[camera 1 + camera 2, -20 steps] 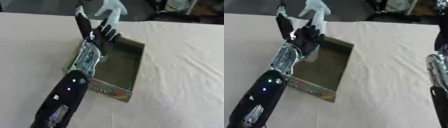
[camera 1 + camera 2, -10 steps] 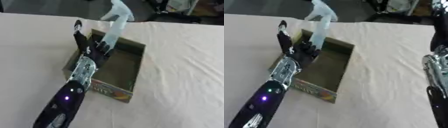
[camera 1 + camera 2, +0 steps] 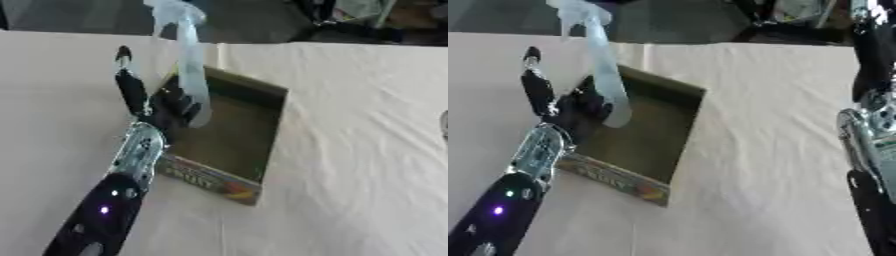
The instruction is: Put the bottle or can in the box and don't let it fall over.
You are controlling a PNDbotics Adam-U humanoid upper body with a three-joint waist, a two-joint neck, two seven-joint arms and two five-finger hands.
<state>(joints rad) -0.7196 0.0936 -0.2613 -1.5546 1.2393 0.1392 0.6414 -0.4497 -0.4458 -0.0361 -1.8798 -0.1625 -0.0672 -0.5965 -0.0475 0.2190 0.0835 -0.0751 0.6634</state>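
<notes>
Left arm [image 3: 114, 200]: enters from the lower left and runs up toward the box; black forearm with a lit point, silver wrist section above it.
Right arm [image 3: 872, 150]: shows along the right edge of the right eye view, black with a silver joint; its hand is partly in frame.
Table [image 3: 367, 150]: covered with a pale cloth, creased on the right side.
Box [image 3: 262, 135]: shallow, open-topped cardboard box, brown inside, with a printed coloured strip on its near outer wall; it lies askew, one corner toward the far side.
Left hand [image 3: 166, 107]: sits at the left wall of the box, over its left inner part; fingers are curled round the lower part of the bottle, while one digit [image 3: 129, 82] sticks straight up to the left of it, apart from the bottle.
Bottle [image 3: 188, 75]: pale translucent spray bottle, trigger head at the top; held roughly upright with a slight lean. Its base is just to the right of the hand, over the left part of the box. Whether the base touches the box floor cannot be told.
</notes>
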